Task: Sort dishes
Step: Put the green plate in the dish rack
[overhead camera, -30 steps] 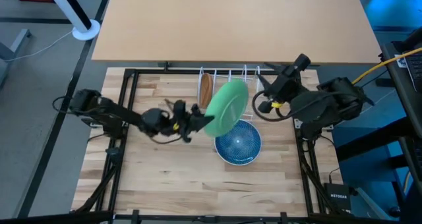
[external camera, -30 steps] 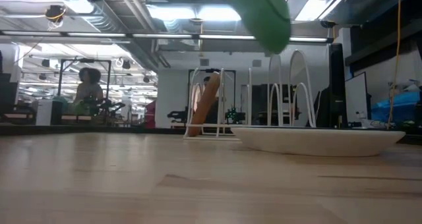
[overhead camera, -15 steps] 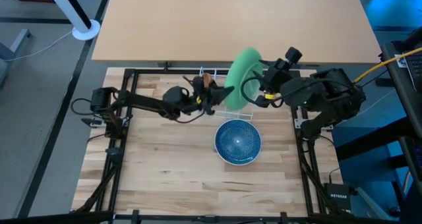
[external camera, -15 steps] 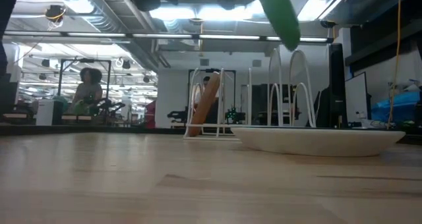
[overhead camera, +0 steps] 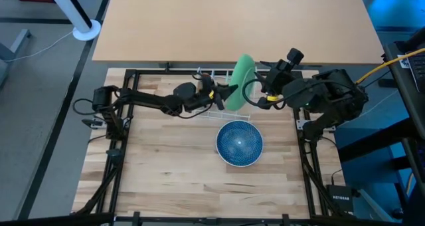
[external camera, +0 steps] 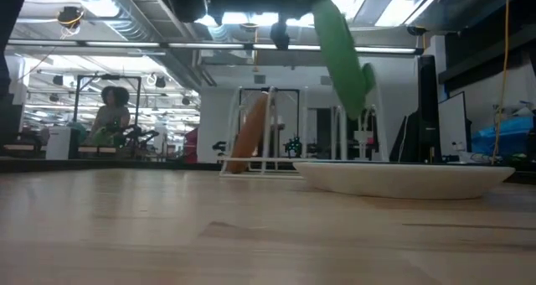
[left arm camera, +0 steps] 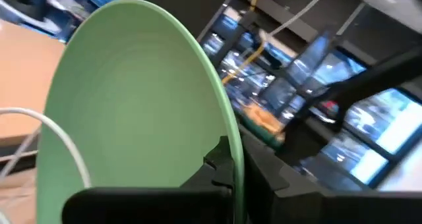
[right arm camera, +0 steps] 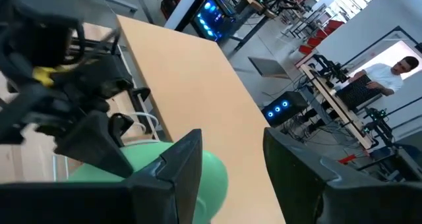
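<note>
The large green plate (overhead camera: pixel 240 82) stands on edge over the white wire rack (overhead camera: pixel 201 72) at the table's far side, held by my left gripper (overhead camera: pixel 218 97), which is shut on it. In the low view the green plate (external camera: pixel 339 54) slants down among the rack's wires (external camera: pixel 270 130). The brown plate (external camera: pixel 245 140) leans on edge in the rack. The blue speckled dish (overhead camera: pixel 240 143) sits flat on the table near the rack. My right gripper (overhead camera: pixel 261 88) is open just right of the green plate. The white plate is out of view. My left gripper pinches the green plate's rim (left arm camera: pixel 232 151) between its two fingers, one finger (left arm camera: pixel 219 163) on each face. The fingers come level from the table's left. The plate stands on edge, tilted, clear of the table. My right gripper's open fingers (right arm camera: pixel 177 171) stand over the plate's edge (right arm camera: pixel 165 166); I cannot tell whether they touch it.
A second, lighter tabletop (overhead camera: pixel 232 23) lies beyond the far edge. A black frame (overhead camera: pixel 126 119) runs along the table's left and right sides. Bare wood lies on the near half of the table. A person (external camera: pixel 109 109) is in the room behind.
My left gripper has carried the green plate toward the far edge and right, turning it from a slanted, face-up pose onto its edge, then down into the rack. My right gripper has stayed nearly in place. The rack and brown plate have shifted slightly.
</note>
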Motion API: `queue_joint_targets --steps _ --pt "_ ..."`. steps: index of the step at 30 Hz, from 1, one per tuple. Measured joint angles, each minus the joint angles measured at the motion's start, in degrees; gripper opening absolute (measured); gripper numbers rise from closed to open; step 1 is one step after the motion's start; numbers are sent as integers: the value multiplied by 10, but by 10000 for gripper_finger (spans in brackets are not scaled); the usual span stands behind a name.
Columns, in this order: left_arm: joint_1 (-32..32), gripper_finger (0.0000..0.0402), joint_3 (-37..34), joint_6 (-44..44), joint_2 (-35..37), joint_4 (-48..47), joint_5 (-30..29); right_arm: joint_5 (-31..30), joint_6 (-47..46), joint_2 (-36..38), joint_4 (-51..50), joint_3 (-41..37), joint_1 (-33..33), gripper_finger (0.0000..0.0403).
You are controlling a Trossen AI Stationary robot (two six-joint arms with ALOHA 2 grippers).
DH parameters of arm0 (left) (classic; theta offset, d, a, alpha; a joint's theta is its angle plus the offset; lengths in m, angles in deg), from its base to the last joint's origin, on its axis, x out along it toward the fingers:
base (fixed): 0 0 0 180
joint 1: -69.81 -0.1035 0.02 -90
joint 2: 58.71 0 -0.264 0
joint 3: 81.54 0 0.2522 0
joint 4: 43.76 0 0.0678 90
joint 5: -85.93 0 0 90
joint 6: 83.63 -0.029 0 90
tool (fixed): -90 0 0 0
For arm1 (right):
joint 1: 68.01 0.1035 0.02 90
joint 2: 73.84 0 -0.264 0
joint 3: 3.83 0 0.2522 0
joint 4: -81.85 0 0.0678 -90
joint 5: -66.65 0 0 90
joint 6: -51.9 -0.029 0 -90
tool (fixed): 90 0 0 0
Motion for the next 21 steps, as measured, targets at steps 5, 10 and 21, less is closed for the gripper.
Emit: queue_joint_targets --steps 5,10,21 --pt "-18 17 0 -9 -28 -7 -14 7 0 0 0 0 0 166" --pt "-28 33 0 -10 -46 -9 -13 16 -4 0 -1 0 0 166" --pt "-32 88 0 -94 -48 -5 -11 30 -11 0 -4 0 0 166"
